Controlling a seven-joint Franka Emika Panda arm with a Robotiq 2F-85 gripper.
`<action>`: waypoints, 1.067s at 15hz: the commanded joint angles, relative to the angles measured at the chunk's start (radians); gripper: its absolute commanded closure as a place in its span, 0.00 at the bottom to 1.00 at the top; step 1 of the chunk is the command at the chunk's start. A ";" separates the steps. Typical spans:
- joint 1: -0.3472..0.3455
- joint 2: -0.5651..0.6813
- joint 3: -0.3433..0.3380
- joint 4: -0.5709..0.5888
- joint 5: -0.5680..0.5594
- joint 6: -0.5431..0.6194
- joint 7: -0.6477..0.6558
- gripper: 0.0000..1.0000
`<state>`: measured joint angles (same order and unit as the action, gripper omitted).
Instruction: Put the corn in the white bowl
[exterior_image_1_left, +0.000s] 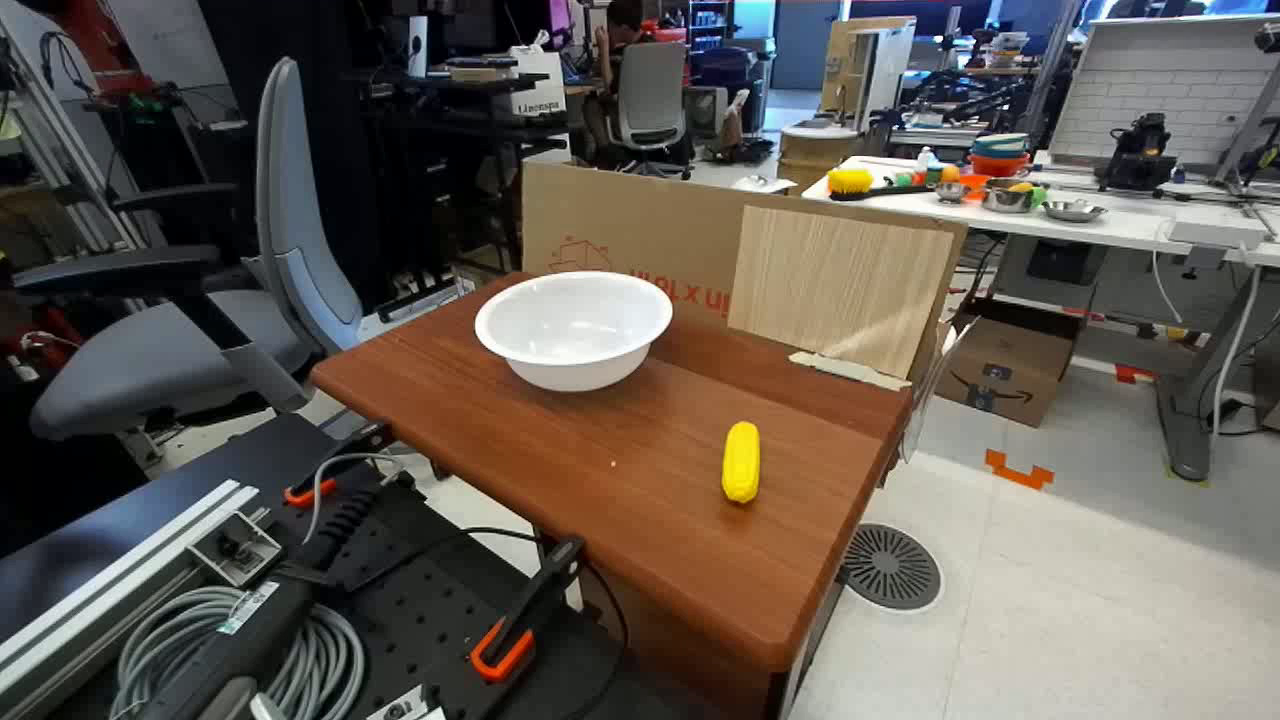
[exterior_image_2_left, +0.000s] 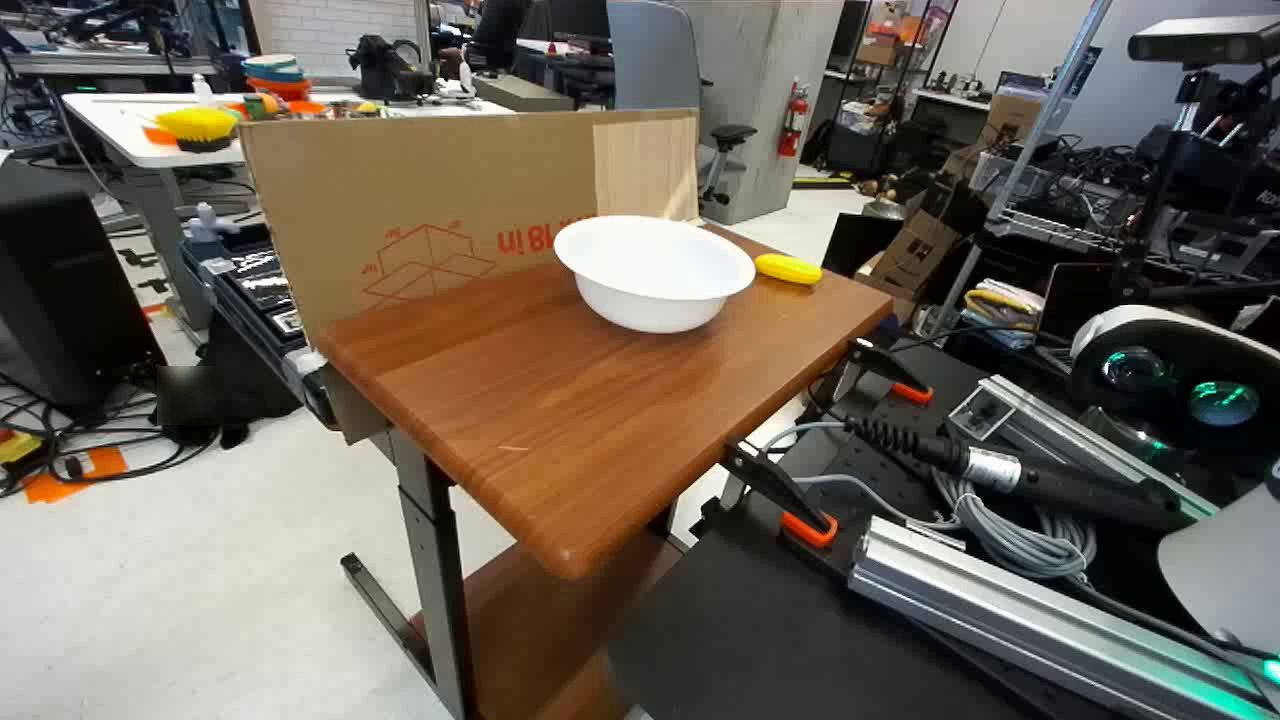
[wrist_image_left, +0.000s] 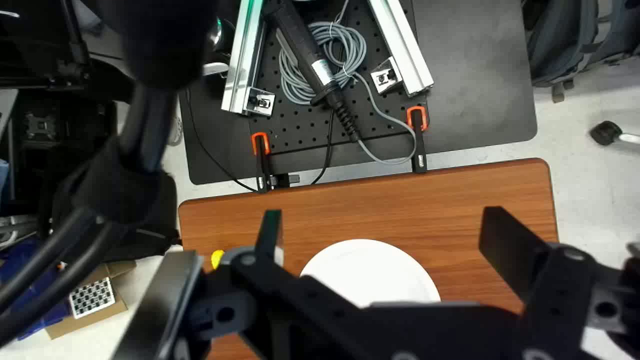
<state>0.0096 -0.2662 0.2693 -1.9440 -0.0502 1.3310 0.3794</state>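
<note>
The yellow corn (exterior_image_1_left: 741, 462) lies on the brown wooden table, apart from the white bowl (exterior_image_1_left: 578, 372). In an exterior view the corn (exterior_image_2_left: 789, 268) shows just beyond the rim of the bowl (exterior_image_2_left: 655, 305). The bowl stands upright and its inside looks empty. My gripper (wrist_image_left: 384, 212) is open in the wrist view, fingers wide apart with nothing between them. It is high above the table, over the bowl (wrist_image_left: 370, 270), whose lower part is hidden by the gripper body. The corn (wrist_image_left: 217, 258) peeks out beside the left finger, mostly hidden. The gripper is out of both exterior views.
The wooden table (exterior_image_1_left: 600, 460) has a cardboard panel (exterior_image_2_left: 400, 200) standing along its far edge. A black pegboard bench (wrist_image_left: 475, 75) with coiled cable and metal rails adjoins the near edge. Two orange-tipped clamps (exterior_image_1_left: 510, 645) sit along that edge. A grey chair (exterior_image_1_left: 300, 200) stands beside the table.
</note>
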 joint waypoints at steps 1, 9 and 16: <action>0.034 0.003 -0.029 0.002 -0.006 -0.002 0.007 0.00; 0.060 0.030 0.001 0.016 -0.044 -0.006 0.021 0.00; -0.028 0.121 -0.153 0.020 -0.042 0.036 0.083 0.00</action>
<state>0.0281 -0.2002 0.2018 -1.9435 -0.0976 1.3390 0.4417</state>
